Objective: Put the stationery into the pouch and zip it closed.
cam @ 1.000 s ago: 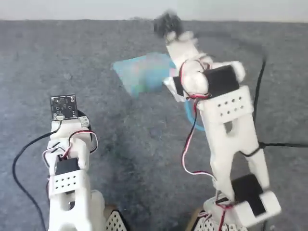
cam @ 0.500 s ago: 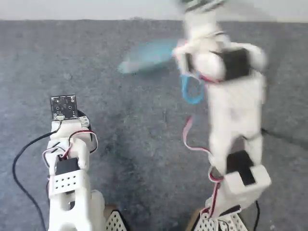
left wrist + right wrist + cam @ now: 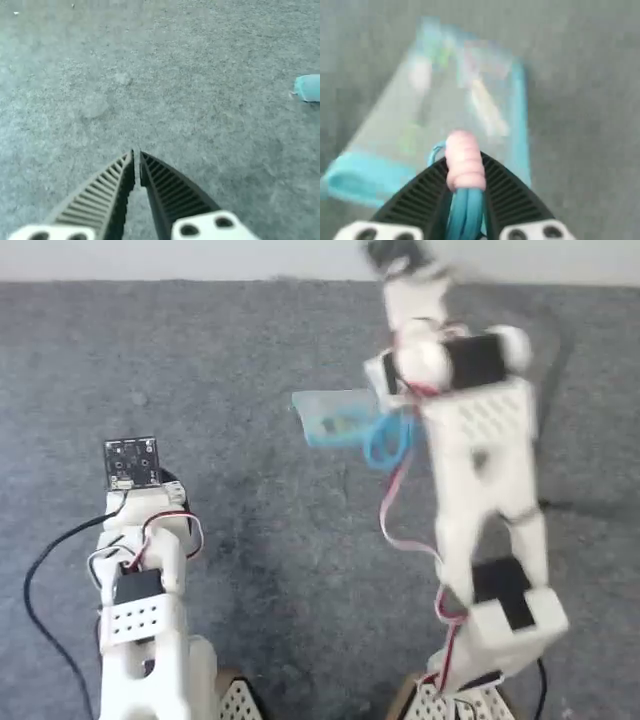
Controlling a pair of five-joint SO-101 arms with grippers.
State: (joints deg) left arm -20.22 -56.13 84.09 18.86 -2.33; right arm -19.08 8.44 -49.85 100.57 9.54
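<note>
Gripping the blue cord (image 3: 467,215) attached to the pouch (image 3: 465,85), the right gripper (image 3: 465,170) has both ribbed jaws pressed against it. A pink sleeve (image 3: 464,152) on the cord sits between the jaw tips. The pouch is transparent with blue edges and extends away from the gripper over the grey mat (image 3: 580,60). Coloured items (image 3: 482,100) show through its wall but are too blurred to identify. Whether the pouch touches the mat cannot be determined.

In the high view, the right arm (image 3: 480,470) stands tall at the right side of the mat. The pouch sits just beside its upper section, and the cord forms a loop between pouch and arm.

The left arm (image 3: 145,590) is positioned at the near left, well apart from the pouch. The left gripper (image 3: 136,157) points down at bare mat, its jaws closed together and holding nothing. One blue corner of the pouch appears at the edge of the left wrist view.
</note>
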